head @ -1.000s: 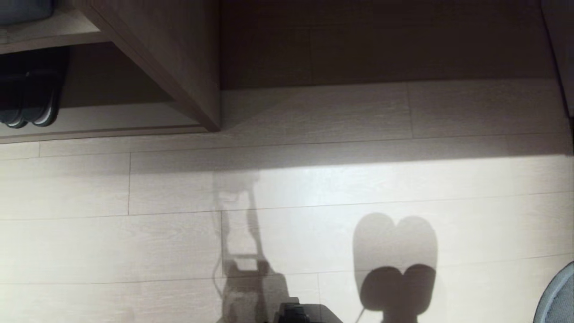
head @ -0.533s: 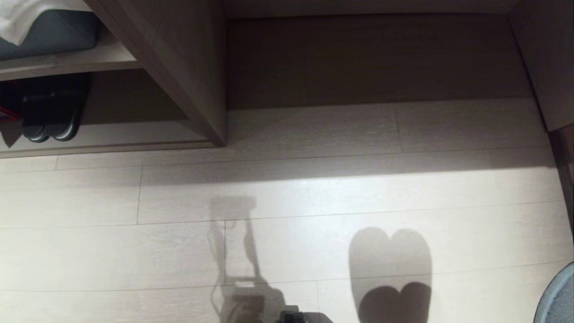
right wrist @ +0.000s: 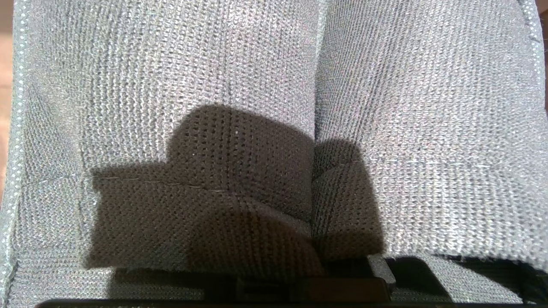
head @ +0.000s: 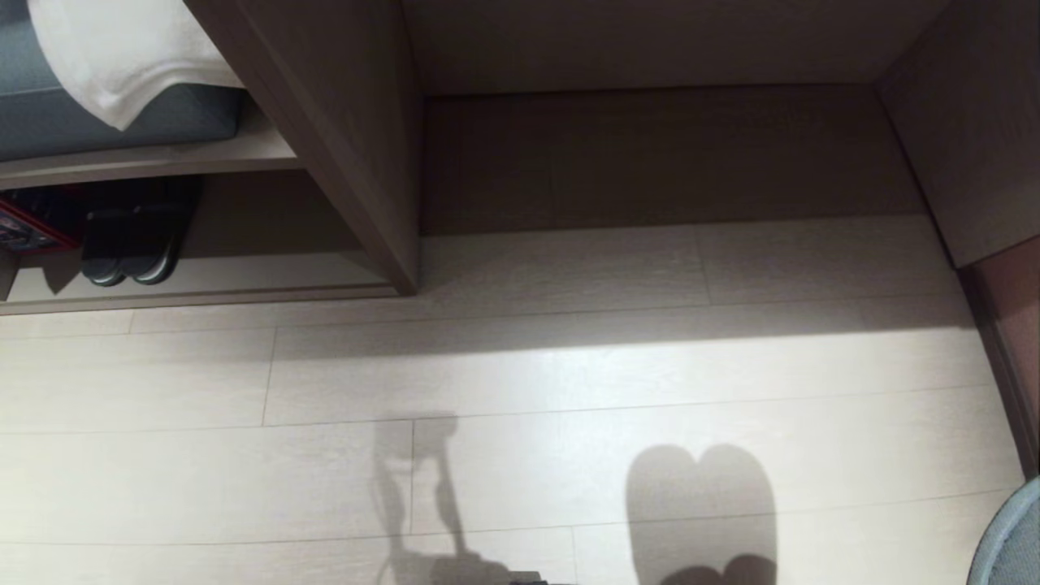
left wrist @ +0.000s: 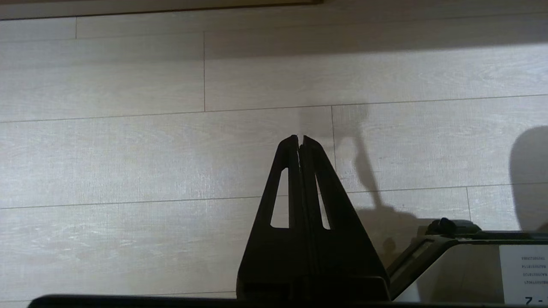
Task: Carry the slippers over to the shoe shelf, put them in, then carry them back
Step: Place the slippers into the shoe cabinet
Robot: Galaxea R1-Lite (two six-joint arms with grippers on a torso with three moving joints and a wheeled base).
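Right hand clamped on the slippers (right wrist: 274, 85), two grey-blue knit ones side by side, filling its wrist view; fingers hidden behind the fabric. Left hand (left wrist: 300, 139) pressed together, empty, hung over the pale plank floor (head: 520, 390). Only a curved grey-blue edge of one slipper seen at the head view's right border. Shoe shelf (head: 244, 280) stood far left, well apart from the slippers, with one dark pair (head: 134, 252) inside. One white cloth (head: 122, 57) lay on the board above.
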